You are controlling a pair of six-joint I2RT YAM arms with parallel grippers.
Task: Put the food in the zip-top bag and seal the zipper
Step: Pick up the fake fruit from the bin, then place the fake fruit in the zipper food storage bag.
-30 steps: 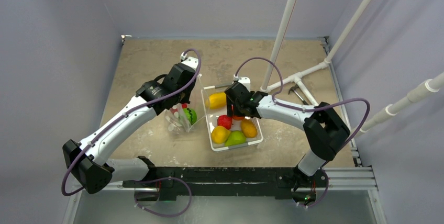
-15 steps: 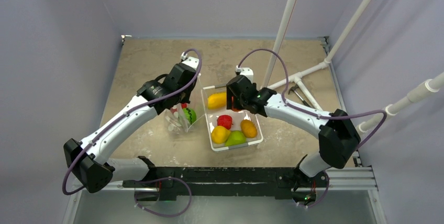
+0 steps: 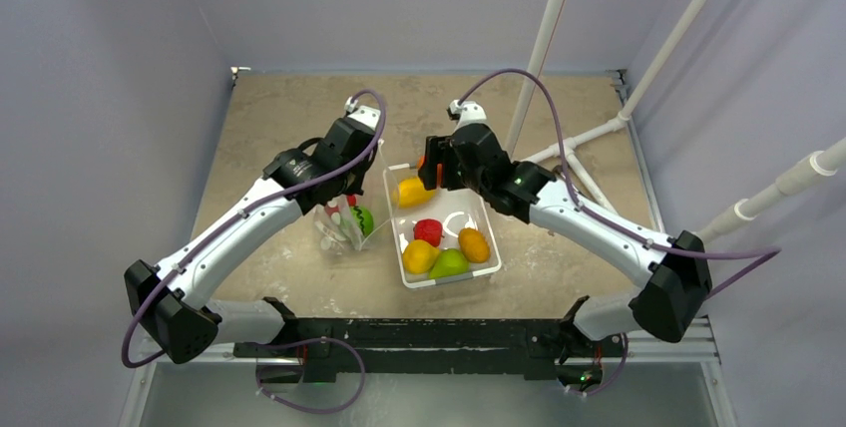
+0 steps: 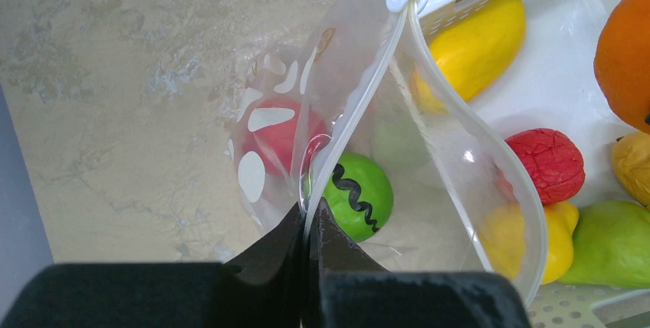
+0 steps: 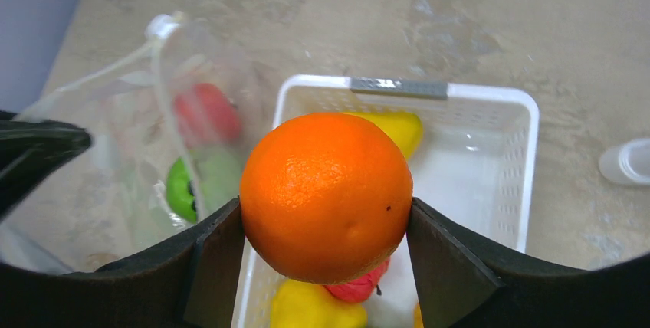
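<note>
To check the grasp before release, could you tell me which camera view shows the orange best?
The right wrist view: the orange fills the centre, clamped in the right tool. The left wrist view catches only its edge at the frame's right side; the top external view shows a sliver beside the tool.

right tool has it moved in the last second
Yes. The right tool, shut on the orange, has moved from over the middle of the white tray to above its far end.
</note>
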